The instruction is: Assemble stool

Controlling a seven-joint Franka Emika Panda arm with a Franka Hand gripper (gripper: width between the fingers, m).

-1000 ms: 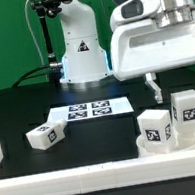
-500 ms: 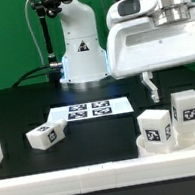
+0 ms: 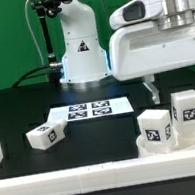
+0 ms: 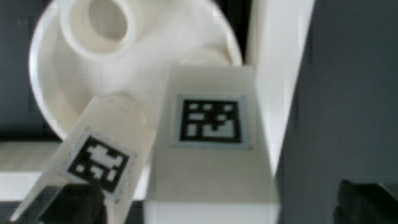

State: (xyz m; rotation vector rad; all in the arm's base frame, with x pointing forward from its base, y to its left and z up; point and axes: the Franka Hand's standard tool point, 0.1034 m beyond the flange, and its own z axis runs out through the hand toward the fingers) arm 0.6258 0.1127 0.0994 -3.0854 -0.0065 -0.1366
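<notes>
My gripper (image 3: 153,84) hangs above the seat (image 3: 169,142) at the exterior view's right; only 1 finger shows, but I am open; nothing seems held. 1 leg (image 3: 155,126) and a 2nd leg (image 3: 186,108) stand upright in the seat; a 3rd leg (image 3: 46,137) lies near the marker board (image 3: 89,110).

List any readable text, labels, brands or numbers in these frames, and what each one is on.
No words, brands or numbers are readable in either view.
Apart from a triangular warning label on the white robot base, the only printed signs are black-and-white square marker tags, which are patterns, not text. They are on the marker board, the loose leg, the nearer upright leg and the farther upright leg.
</notes>
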